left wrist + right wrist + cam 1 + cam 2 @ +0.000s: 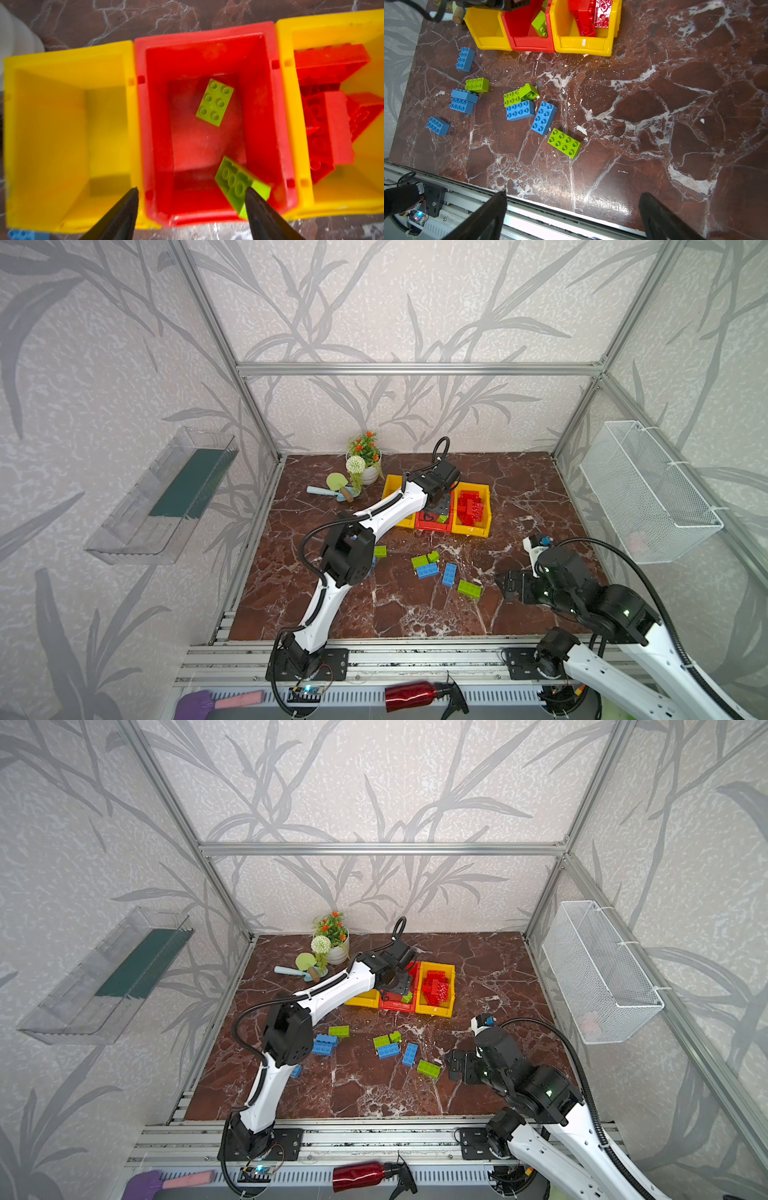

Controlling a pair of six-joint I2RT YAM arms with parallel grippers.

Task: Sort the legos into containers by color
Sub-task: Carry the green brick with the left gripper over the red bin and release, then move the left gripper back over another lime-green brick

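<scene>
Left gripper (191,189), jaws apart, above red bin (207,35) containing flat lime green brick (215,101) and tilted lime green brick (233,182) beside a fingertip; right gripper (573,193), jaws wide, above marble table (654,104).

Setting: robot lab test cell, not a lived-in room.

Evidence:
- An aluminium extrusion frame (415,369) boxes in the workspace, and printed leaf-pattern wall panels (415,302) are fitted inside it.
- A marble-look desk (415,614) forms the cell floor.
- The left arm (320,605) and right arm (615,680) are bolted to a slotted rail (415,655) at the front edge.
- A bare circuit board (306,690) with a lit LED sits below the rail.
- A clear tray (137,526) and a wire basket (648,489) hang on the side panels.
- A potted plant (365,460) stands at the back.
</scene>
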